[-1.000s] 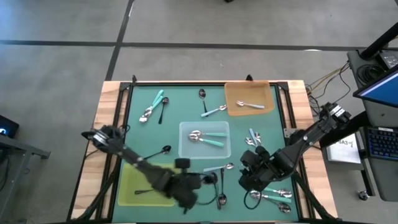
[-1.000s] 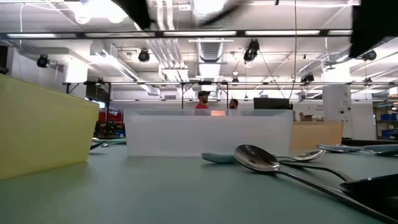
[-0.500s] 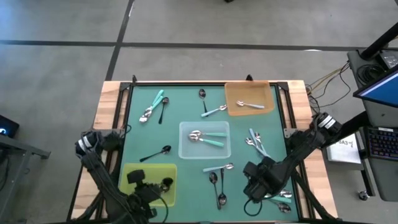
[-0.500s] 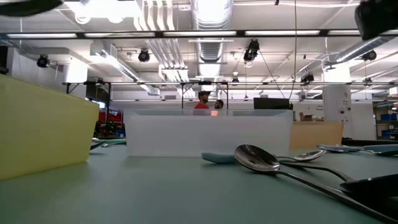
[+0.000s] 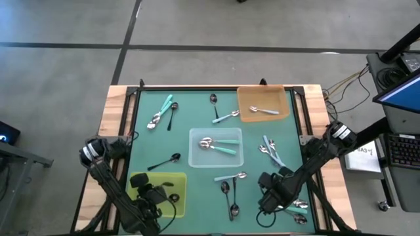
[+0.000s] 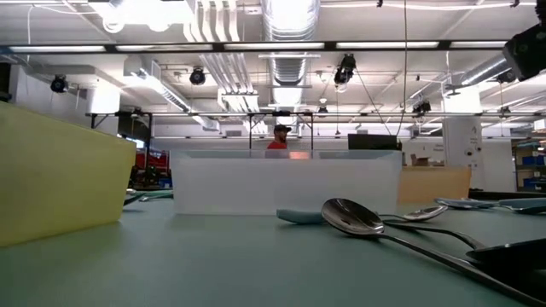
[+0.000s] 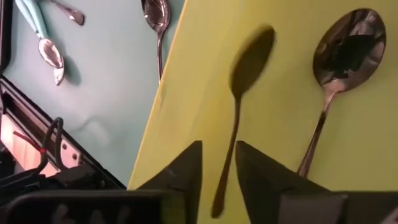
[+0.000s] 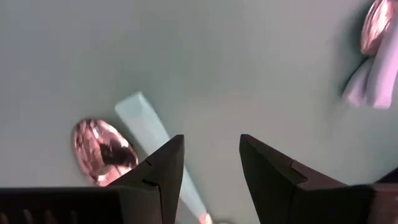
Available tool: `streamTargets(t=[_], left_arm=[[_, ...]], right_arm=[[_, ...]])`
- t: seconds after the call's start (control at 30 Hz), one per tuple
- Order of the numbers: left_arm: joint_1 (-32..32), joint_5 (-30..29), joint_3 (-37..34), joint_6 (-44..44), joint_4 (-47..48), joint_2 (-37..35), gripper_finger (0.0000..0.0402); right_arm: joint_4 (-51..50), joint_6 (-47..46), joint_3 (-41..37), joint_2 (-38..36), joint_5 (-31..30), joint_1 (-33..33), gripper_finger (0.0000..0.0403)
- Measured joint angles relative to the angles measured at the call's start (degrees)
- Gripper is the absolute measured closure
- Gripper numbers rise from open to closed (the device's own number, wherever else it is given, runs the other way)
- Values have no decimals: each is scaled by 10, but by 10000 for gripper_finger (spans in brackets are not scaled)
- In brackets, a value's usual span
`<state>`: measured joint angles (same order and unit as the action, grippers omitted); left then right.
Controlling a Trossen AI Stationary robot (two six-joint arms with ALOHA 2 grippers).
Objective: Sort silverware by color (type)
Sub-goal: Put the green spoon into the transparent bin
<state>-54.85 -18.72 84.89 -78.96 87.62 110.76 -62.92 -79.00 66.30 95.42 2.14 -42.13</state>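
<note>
- Left gripper (image 7: 217,171) over the yellow tray (image 5: 140,205), fingers parted, gripping nothing; two dark spoons (image 7: 341,65) lie inside.
- Right gripper (image 8: 208,168) hovers released above a teal-handled spoon (image 8: 102,151).
- No readable writing, as far as I can tell.

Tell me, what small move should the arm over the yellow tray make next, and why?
Probably lift away: the left gripper is open over the yellow-green square tray, with two dark metal spoons lying loose inside it. Another dark spoon waits nearby on the green mat. The right gripper hangs open over a teal-handled spoon.
</note>
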Motion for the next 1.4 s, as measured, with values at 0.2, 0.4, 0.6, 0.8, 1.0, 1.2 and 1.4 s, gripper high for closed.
streamTargets(t=[0.2, 0.4, 0.6, 0.8, 1.0, 1.2, 1.4], left_arm=[[0, -1, 25, 4, 0, 0, 272], [-1, -2, 38, 7, 3, 0, 261], [-1, -3, 40, 11, 3, 0, 261], [-1, -3, 42, 16, 3, 0, 261], [-1, -3, 43, 19, 5, 0, 261], [-1, -3, 43, 19, 10, 0, 261], [-1, -3, 43, 19, 24, 0, 261]], right_arm=[[31, -19, 0, 4, 28, -11, 255], [36, -49, 0, 4, 37, -32, 255], [39, -89, -12, 4, 44, -54, 255], [96, -114, -58, 4, 67, -66, 255], [116, -124, -98, 2, 71, -66, 255], [120, -102, -93, 2, 72, -60, 312], [66, -84, -54, 4, 50, -56, 372]])
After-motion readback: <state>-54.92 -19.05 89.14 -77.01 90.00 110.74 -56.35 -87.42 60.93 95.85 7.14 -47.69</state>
